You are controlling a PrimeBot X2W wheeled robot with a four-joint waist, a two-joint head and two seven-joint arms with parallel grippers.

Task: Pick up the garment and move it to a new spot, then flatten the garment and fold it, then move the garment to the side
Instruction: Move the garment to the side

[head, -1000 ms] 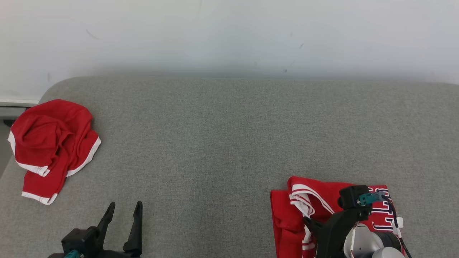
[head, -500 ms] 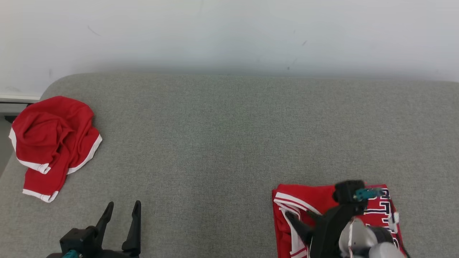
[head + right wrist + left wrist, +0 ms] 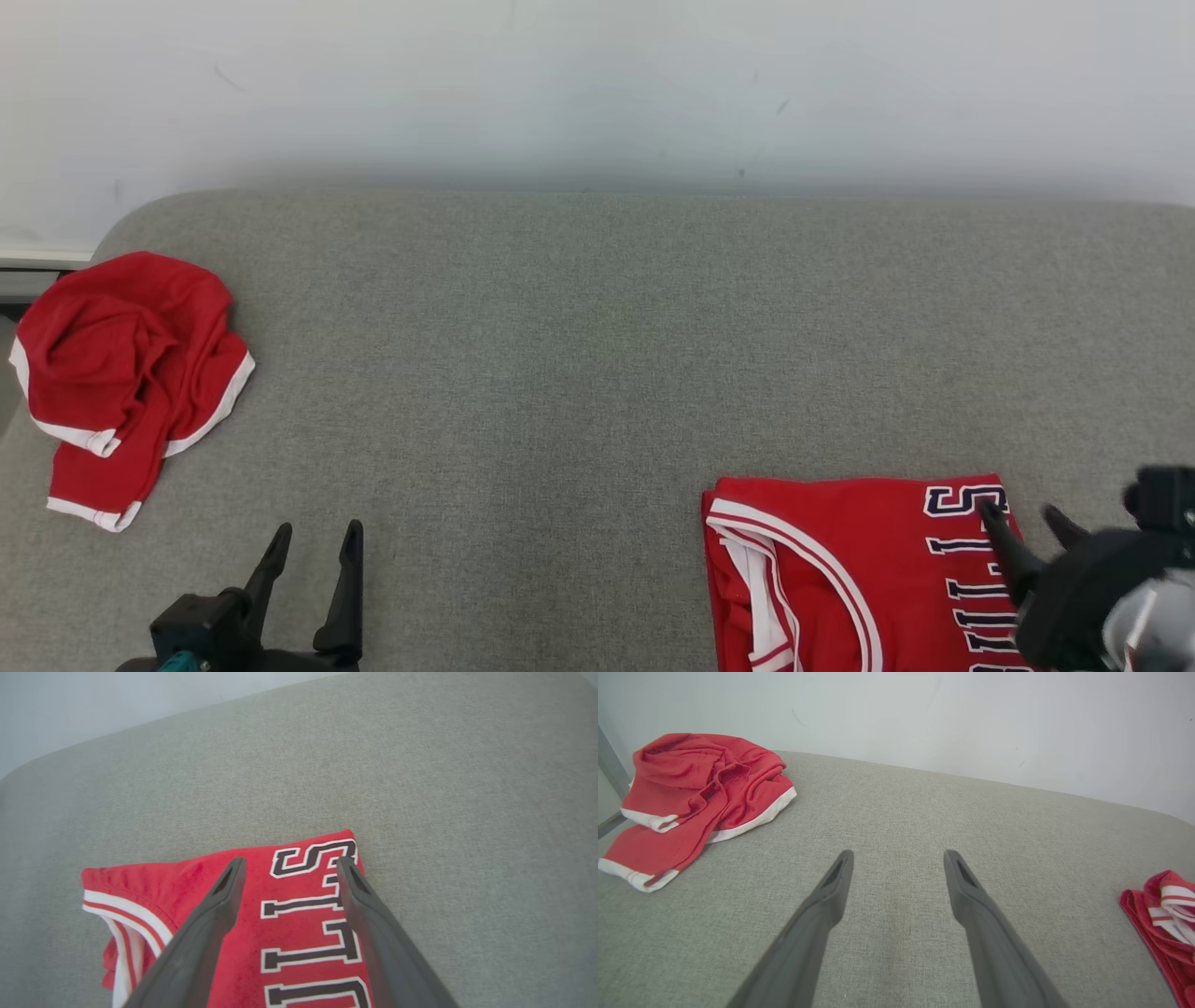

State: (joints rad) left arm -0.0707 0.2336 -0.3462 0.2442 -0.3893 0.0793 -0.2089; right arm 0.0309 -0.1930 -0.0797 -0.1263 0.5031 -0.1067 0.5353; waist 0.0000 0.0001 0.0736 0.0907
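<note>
1. The folded jersey point(image 3: 840, 569) is lying flat on the grey cushion point(image 3: 597, 327), lettering up and its white-trimmed opening facing the robot's left. The tidy rectangle suggests the folding is done.
2. The right gripper point(image 3: 1022, 518) is hovering at the jersey's right, lettered edge, fingers spread wide and gripping nothing. Set down, the cloth probably needs no holding. Whether the tips are touching it, I cannot tell.
3. The left gripper point(image 3: 317, 532) is waiting well to the left of the jersey, jaws apart and empty over bare cushion, seemingly keeping out of the way.
4. A crumpled red garment point(image 3: 126, 373) is sitting far to the left of the jersey, well apart, likely so neither disturbs the other.
</note>
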